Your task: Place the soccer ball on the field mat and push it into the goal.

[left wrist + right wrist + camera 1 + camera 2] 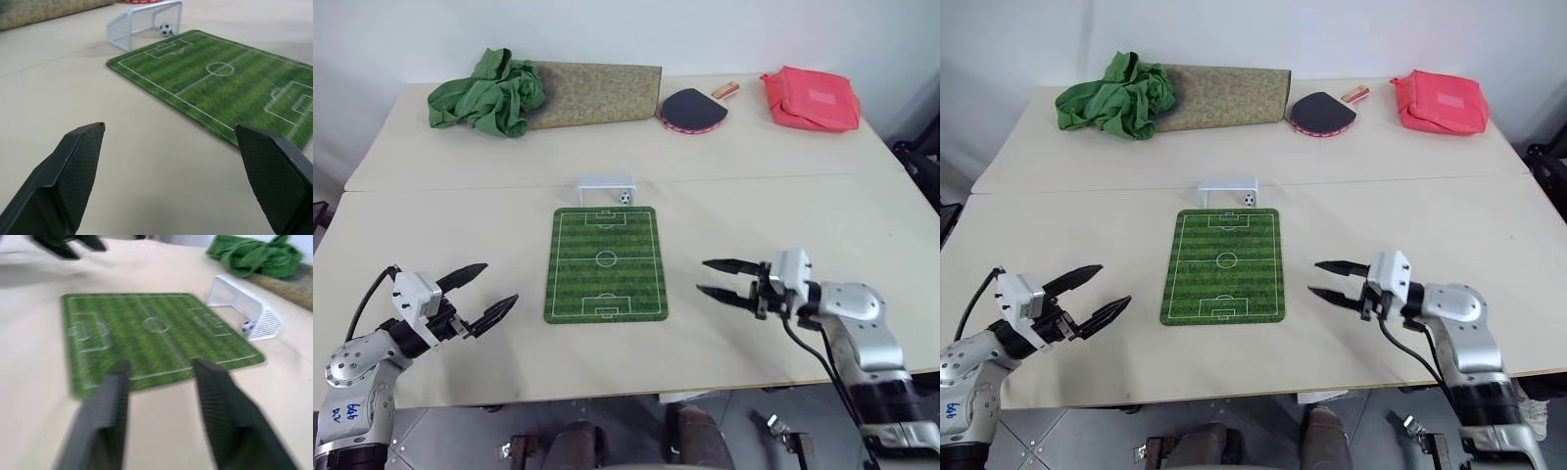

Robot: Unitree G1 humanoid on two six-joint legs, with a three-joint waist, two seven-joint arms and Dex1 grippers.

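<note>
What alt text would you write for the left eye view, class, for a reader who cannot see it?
A tiny soccer ball sits inside a small white goal at the far end of a green field mat on a beige table. The left gripper and right gripper hover open on either side of the mat, holding nothing.

Pretty plain setup: a wide beige tabletop (773, 206) made of two surfaces pushed together, with a thin seam running across the middle. Behind it there's a bare white wall (705, 34), evenly lit with soft light and no harsh shadows. Under the near edge you can see a grey tiled floor (460, 436).
</note>
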